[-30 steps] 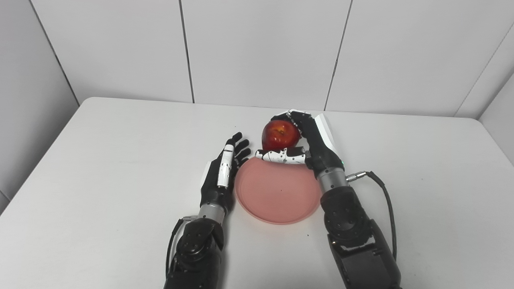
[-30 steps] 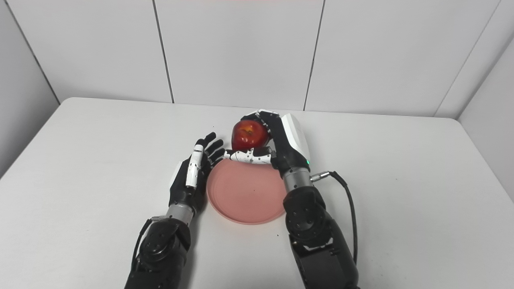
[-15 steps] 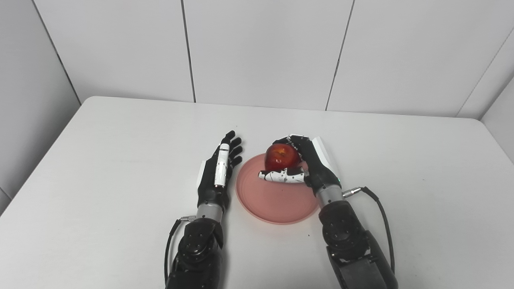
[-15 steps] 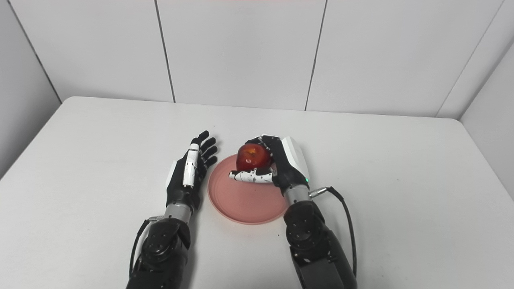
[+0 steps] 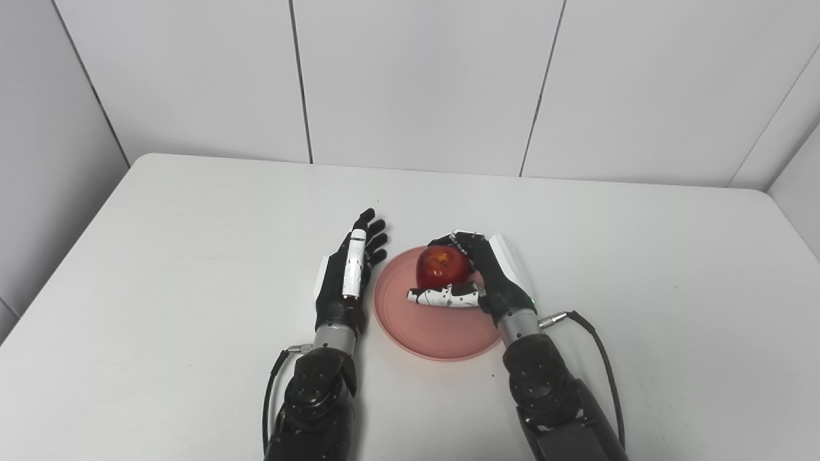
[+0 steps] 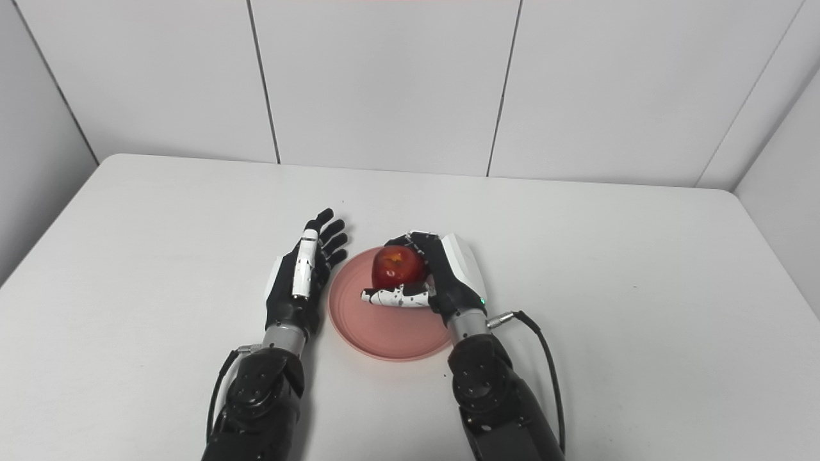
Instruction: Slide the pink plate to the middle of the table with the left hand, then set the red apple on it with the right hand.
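We see the pink plate lying flat near the middle of the white tabletop, and the red apple sits over its far half. The right robot hand is wrapped around that apple: dark fingers curl over the top and far side, while the white-speckled thumb lies across the near side, low over the plate. So that hand is grasping the apple, stem dimple facing up. Whether the fruit's underside is already touching the plate, we cannot tell from up here; the thumb hides the contact line.

Over on the other side, the left robot hand is released and holding nothing. It stands on edge just beside the plate's left rim, fingers stretched out and spread toward the far wall, white thumb on top. We cannot tell if it touches the rim or sits a hair apart.

Both dark forearms come up from the bottom edge, flanking the plate. A black cable loops off the right wrist and trails across the tabletop to the right. Pale panelled walls close in the scene behind.
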Available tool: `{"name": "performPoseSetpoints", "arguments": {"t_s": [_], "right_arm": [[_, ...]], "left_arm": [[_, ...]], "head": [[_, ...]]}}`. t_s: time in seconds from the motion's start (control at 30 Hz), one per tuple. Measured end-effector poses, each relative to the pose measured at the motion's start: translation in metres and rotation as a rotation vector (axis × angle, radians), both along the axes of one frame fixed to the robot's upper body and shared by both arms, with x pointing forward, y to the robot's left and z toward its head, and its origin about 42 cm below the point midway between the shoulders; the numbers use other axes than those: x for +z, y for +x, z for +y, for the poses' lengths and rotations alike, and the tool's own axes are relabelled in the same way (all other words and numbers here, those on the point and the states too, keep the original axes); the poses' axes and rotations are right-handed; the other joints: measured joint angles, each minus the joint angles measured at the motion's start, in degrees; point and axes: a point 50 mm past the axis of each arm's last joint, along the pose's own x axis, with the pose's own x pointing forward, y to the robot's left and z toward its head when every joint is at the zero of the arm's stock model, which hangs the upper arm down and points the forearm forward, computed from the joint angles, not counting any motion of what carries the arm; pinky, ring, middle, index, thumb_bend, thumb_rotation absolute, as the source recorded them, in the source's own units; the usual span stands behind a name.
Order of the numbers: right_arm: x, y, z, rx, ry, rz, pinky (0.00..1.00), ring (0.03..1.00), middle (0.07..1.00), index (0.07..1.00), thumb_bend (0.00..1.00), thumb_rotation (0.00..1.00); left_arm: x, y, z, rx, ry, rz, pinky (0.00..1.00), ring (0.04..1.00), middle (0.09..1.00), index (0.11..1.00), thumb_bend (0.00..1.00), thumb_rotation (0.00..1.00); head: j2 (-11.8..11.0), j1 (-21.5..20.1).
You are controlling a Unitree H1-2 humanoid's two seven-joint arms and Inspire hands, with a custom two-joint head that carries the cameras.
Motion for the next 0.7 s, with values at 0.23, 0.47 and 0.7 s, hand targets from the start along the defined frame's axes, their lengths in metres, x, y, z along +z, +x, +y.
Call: {"name": "performPoseSetpoints", "arguments": {"t_s": [0.23, 0.47, 0.7], "right_arm": [[-0.0026, -0.001, 0.0024, 0.017, -0.028, -0.037, 0.35, 0.402, 0.443, 0.523, 0.53, 0.0], [-0.0032, -0.0013, 0.0028, 0.019, -0.037, -0.049, 0.35, 0.414, 0.449, 0.528, 0.53, 0.0], [-0.0027, -0.0019, 0.0026, 0.019, -0.042, -0.053, 0.41, 0.491, 0.524, 0.501, 0.53, 0.07]], "left_arm": [[0.0, 0.0, -0.0001, 0.0, 0.0, 0.0, 0.87, 0.882, 0.883, 0.867, 0.38, 1.0], [0.0, 0.0, -0.0001, 0.0, 0.0, 0.0, 0.87, 0.881, 0.883, 0.868, 0.39, 1.0], [0.0, 0.0, -0.0001, 0.0, 0.0, 0.0, 0.86, 0.88, 0.882, 0.867, 0.39, 1.0]], "head": [[0.0, -0.18], [0.09, -0.26], [0.0, -0.35]]}}
